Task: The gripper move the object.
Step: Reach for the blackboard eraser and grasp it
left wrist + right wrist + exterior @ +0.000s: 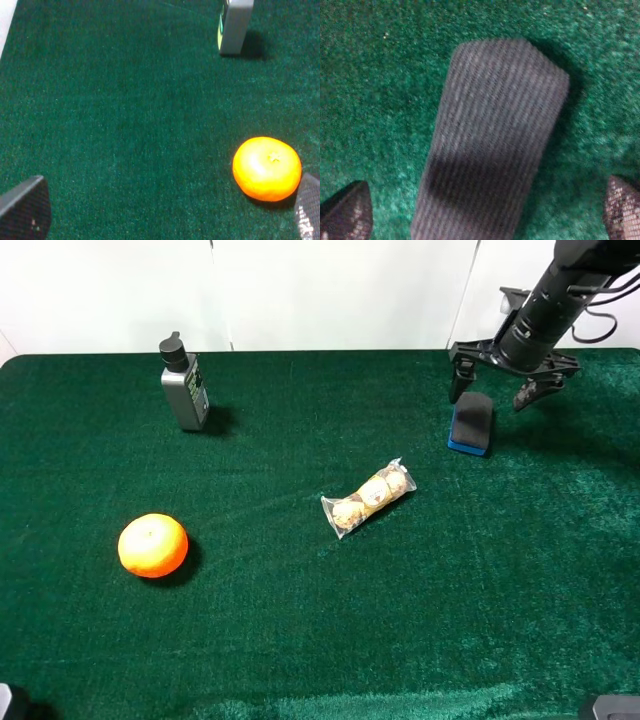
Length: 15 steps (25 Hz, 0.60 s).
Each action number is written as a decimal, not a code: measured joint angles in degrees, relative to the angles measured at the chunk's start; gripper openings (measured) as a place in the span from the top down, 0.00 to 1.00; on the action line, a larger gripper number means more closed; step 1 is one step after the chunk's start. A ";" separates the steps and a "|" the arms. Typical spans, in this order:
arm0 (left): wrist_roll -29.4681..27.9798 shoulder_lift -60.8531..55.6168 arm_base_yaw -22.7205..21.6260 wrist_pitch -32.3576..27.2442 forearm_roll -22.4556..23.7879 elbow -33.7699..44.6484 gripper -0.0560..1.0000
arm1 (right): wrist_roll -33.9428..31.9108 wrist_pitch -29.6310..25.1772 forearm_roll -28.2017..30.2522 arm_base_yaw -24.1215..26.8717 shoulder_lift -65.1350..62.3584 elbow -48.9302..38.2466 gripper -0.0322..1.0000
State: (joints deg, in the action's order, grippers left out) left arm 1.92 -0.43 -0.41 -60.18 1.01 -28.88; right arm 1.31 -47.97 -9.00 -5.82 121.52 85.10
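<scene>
The object, an oblong block with a dark grey felt top and blue base (471, 424), lies on the green cloth at the back right. My right gripper (495, 388) hangs open just above its far end, one finger on each side. The right wrist view shows the grey ribbed top (492, 145) close up, with both fingertips (345, 215) spread wide of it, not touching. My left gripper (165, 215) is open over the cloth at the front left, its fingertips (25, 212) at the picture's edges, empty.
An orange (153, 545) lies at the front left, also in the left wrist view (267, 168). A grey bottle with black cap (184, 384) stands at the back left. A clear packet of round buns (369, 497) lies mid-table. The table's back edge meets a white wall.
</scene>
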 joint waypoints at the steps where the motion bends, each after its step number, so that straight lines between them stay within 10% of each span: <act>1: 0.00 0.00 0.00 0.00 0.00 0.00 0.01 | 0.15 0.18 -0.34 0.00 0.43 0.00 0.30; 15: 0.00 0.00 0.00 0.00 0.00 0.00 0.01 | 0.57 3.19 -1.41 0.00 4.96 0.00 0.30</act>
State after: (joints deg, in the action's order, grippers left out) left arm 1.92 -0.43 -0.41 -60.18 1.01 -28.88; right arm 1.88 -44.78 -10.42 -5.82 126.48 85.10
